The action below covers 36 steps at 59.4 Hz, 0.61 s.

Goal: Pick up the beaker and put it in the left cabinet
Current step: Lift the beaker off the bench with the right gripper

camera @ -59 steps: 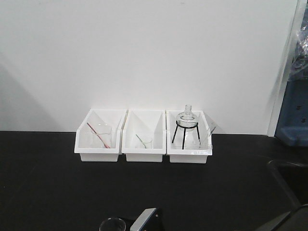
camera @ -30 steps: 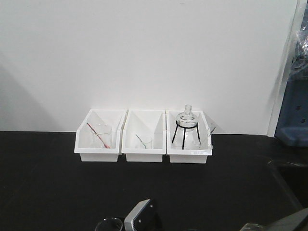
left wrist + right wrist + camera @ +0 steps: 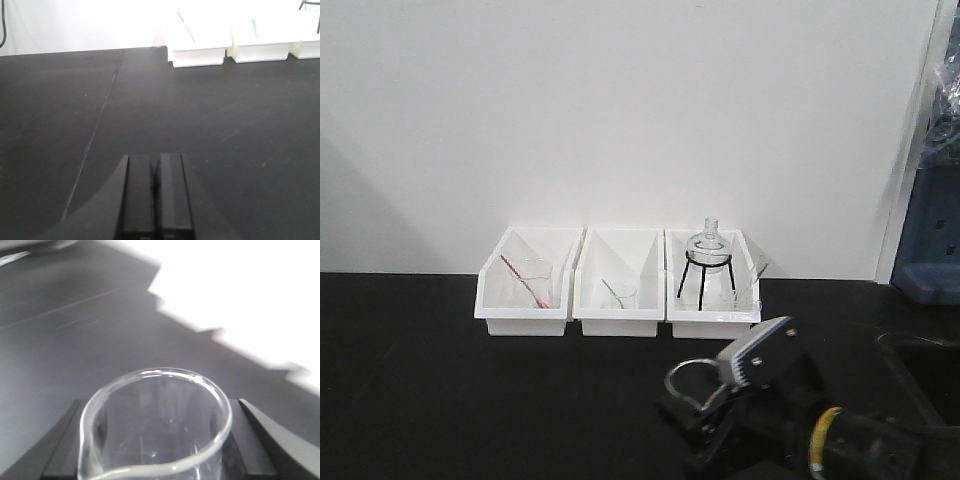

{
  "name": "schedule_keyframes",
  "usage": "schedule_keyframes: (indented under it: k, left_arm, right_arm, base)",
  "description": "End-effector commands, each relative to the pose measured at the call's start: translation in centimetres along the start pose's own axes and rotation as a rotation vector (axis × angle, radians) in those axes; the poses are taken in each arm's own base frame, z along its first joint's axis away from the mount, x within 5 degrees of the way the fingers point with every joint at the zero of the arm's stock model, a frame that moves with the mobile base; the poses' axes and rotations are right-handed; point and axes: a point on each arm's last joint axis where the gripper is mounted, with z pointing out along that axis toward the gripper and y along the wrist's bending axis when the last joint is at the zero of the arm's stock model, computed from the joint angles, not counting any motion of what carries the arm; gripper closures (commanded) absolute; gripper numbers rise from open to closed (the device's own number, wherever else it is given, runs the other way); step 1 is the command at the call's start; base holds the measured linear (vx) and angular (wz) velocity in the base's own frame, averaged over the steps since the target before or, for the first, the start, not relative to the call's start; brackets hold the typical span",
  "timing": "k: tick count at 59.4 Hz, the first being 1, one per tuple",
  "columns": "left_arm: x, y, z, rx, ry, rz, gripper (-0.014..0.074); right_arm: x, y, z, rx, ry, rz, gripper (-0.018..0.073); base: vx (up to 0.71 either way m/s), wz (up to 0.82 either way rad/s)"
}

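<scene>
Right wrist-mounted view: the beaker (image 3: 155, 427) fills the lower middle of the picture. It is clear glass with a round rim, and its pour spout sits at about 7 o'clock on that rim. Dark fingers (image 3: 62, 445) flank it at 9 o'clock and 3 o'clock, hard against the glass, so the pincer is pinching the beaker between them.

From the front-facing camera the beaker shows as a pale ring at roughly 5 o'clock from the picture's middle. It is held in the right gripper (image 3: 705, 405), with a grey plate on the wrist just beyond it at 2 o'clock. The ring is tipped rather than level, and the glass is lifted clear of the black table (image 3: 440, 400) under it.

Three white bins stand in a row against the white wall, well apart from the beaker, at about 11 o'clock from it. The left bin (image 3: 490, 305) holds a clear beaker with a red rod (image 3: 525, 280). The middle bin (image 3: 590, 305) holds one with a green rod (image 3: 614, 292). The right bin (image 3: 715, 325) holds a round flask on a black tripod (image 3: 708, 250).

A blue shape (image 3: 930, 250) sits at the frame's 3 o'clock edge, too cropped to identify.

The left gripper (image 3: 154, 192) hangs low over bare table, its two fingers pressed together with no gap showing.
</scene>
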Motion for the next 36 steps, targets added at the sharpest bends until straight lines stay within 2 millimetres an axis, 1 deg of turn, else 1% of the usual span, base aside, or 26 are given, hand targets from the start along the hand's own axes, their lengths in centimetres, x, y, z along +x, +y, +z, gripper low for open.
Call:
schedule_keyframes:
  k: [1,4,8,14,19,29,36]
  left_arm:
    - [-1.2,-0.1,-0.2,0.015,-0.103,-0.004,0.0593]
    - [-1.2,-0.1,-0.2,0.015,-0.103,-0.004,0.0593]
    - [-1.2,-0.1,-0.2,0.015,-0.103,-0.004,0.0593]
    - [-1.2,-0.1,-0.2,0.015,-0.103,-0.004,0.0593]
    - [-1.2,-0.1,-0.2,0.015,-0.103,-0.004,0.0593]
    - [-1.2,-0.1,-0.2,0.015,-0.103,-0.004,0.0593]
    - [-1.2,-0.1,-0.2,0.015,-0.103,-0.004,0.0593]
  right_arm:
    - [-3.1,-1.1,-4.3,0.096,-0.125,0.005,0.0564]
    - [-3.7,-1.4,-6.6,0.156,-0.148,-0.004,0.0564]
    - [-4.0,-1.5,-9.2,0.224,-0.165,-0.006,0.0564]
    - [-3.6,-1.3,-12.7,0.315,-0.173,-0.011,0.0564]
    - [-3.1,-0.5,-15.7,0.385,-0.196,-0.016,0.0564]
    - [-1.2,0.9,-20.0,0.489,-0.208,-0.015,0.0564]
    - [-0.3,1.3,-21.7,0.550,-0.205,-0.008,0.0564]
  base:
    - [0.00,0.00]
    - [0.00,0.00]
    - [0.00,0.00]
    - [0.00,0.00]
    - [0.00,0.00]
    - [0.00,0.00]
    - [0.00,0.00]
